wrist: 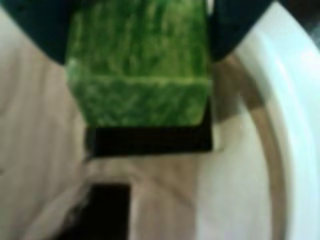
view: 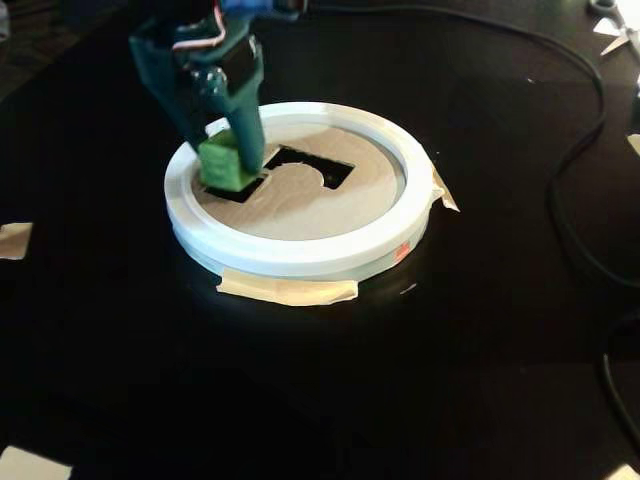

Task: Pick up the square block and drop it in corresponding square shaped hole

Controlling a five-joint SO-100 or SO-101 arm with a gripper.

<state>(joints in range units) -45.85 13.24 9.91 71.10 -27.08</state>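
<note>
The square block (wrist: 137, 65), a streaky green cube, fills the top of the wrist view between my two dark fingers; my gripper (wrist: 137, 47) is shut on it. Right under its lower edge lies the square shaped hole (wrist: 150, 140), a dark cut-out in the tan cardboard disc (wrist: 45, 150). In the fixed view the block (view: 226, 165) hangs from the gripper (view: 228, 150) at the left side of the disc, its bottom at the hole (view: 238, 190), most of which it hides. I cannot tell whether the block touches the cardboard.
A larger dark cut-out with a curved edge (view: 310, 168) lies right of the block. A white hoop (view: 300, 250) rings the disc, taped to the black table (view: 300, 400). A black cable (view: 575, 180) runs along the right. Tape scraps (view: 14, 240) lie at the edges.
</note>
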